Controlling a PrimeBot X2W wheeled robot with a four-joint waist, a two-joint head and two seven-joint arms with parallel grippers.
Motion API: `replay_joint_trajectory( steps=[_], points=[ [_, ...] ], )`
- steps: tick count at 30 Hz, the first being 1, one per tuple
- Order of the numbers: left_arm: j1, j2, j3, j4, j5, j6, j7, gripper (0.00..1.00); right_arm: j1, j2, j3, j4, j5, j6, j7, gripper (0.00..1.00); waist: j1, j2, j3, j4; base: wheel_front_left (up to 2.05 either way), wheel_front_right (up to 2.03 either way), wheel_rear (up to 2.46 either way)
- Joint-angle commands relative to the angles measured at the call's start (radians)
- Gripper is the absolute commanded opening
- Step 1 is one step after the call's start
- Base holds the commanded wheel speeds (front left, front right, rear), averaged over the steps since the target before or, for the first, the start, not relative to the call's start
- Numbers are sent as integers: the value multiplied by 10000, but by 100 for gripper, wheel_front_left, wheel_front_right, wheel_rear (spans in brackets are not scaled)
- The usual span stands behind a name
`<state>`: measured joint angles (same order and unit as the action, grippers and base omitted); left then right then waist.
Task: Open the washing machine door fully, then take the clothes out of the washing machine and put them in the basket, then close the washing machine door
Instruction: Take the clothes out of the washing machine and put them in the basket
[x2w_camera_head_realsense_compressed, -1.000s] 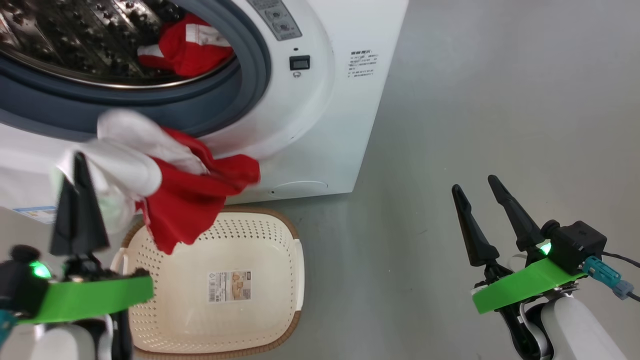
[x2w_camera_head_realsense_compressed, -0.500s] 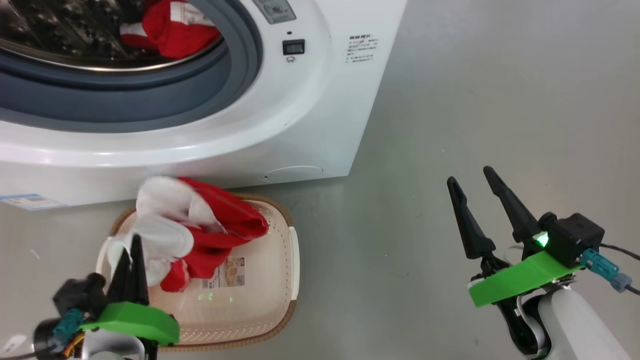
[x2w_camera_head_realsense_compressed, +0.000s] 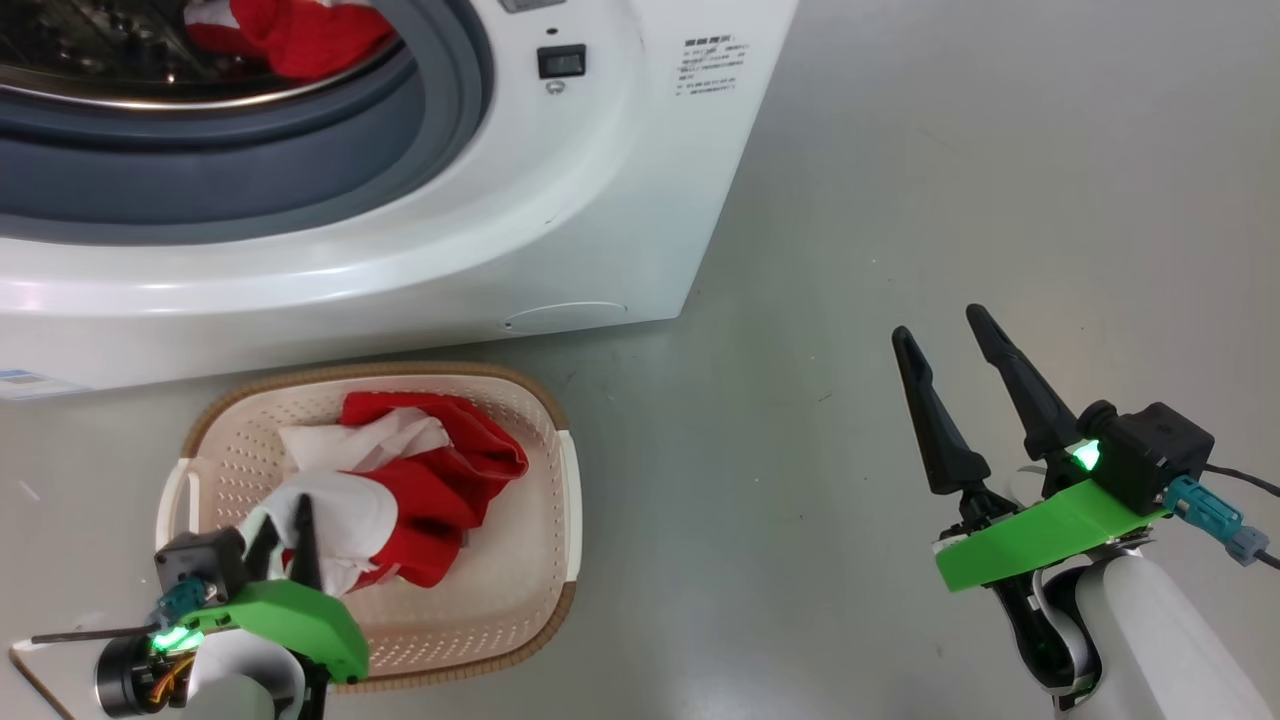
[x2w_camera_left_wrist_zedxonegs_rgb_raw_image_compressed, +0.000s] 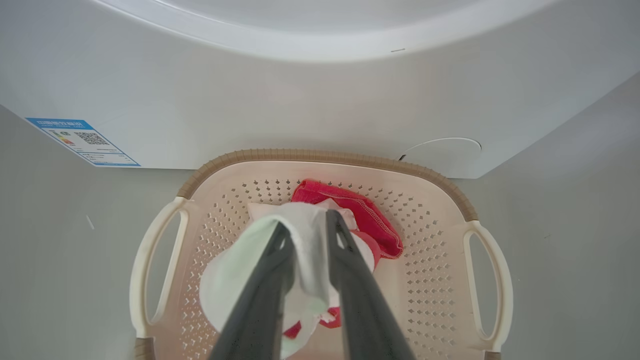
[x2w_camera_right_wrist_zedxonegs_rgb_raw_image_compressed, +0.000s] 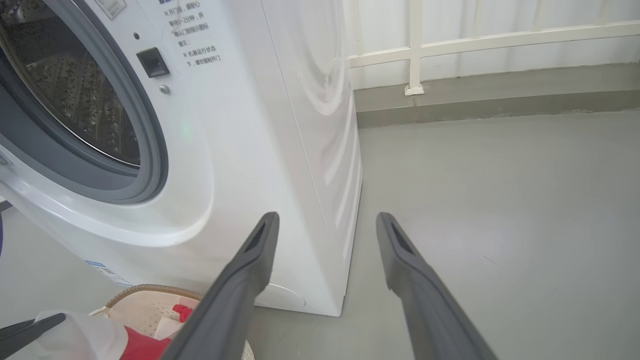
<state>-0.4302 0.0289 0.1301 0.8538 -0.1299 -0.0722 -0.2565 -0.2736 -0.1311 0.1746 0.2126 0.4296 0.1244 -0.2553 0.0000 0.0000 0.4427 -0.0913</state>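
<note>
The white washing machine (x2w_camera_head_realsense_compressed: 560, 230) fills the upper left, and red clothes (x2w_camera_head_realsense_compressed: 300, 35) lie in its steel drum. The washing machine door is out of view. Below it on the floor stands the cream basket (x2w_camera_head_realsense_compressed: 400, 372) with a red and white bundle of clothes (x2w_camera_head_realsense_compressed: 450, 480) resting inside. My left gripper (x2w_camera_head_realsense_compressed: 287, 510) hovers over the basket's near side. Its jaws stand only slightly apart, with white fabric (x2w_camera_left_wrist_zedxonegs_rgb_raw_image_compressed: 310, 250) still caught between them above the basket (x2w_camera_left_wrist_zedxonegs_rgb_raw_image_compressed: 320, 155). My right gripper (x2w_camera_head_realsense_compressed: 938, 322) hangs open and empty over bare floor to the right, also seen as my right gripper (x2w_camera_right_wrist_zedxonegs_rgb_raw_image_compressed: 327, 216).
Grey floor (x2w_camera_head_realsense_compressed: 1000, 150) stretches to the right of the machine. A white railing (x2w_camera_right_wrist_zedxonegs_rgb_raw_image_compressed: 415, 50) on a low kerb runs behind it. A blue label (x2w_camera_left_wrist_zedxonegs_rgb_raw_image_compressed: 82, 141) marks the machine's lower front, close to the basket's far rim.
My left gripper has come down from in front of the machine's mouth and lowered the red and white bundle into the basket. The head camera has tilted down. The right arm has stayed put.
</note>
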Motion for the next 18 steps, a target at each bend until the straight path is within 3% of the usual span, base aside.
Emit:
replay_joint_trajectory(
  steps=[1,18],
  points=[
    [-84,242,325,84,99,-81,-53,100,-59,-71,201,-202,-41,63,-65,100,0,0,0,-27,0,0,0],
    [-218,239,618,-41,259,-277,-53,100,9,-90,94,-168,-51,63,-65,100,0,0,-216,25,0,0,0]
  ],
)
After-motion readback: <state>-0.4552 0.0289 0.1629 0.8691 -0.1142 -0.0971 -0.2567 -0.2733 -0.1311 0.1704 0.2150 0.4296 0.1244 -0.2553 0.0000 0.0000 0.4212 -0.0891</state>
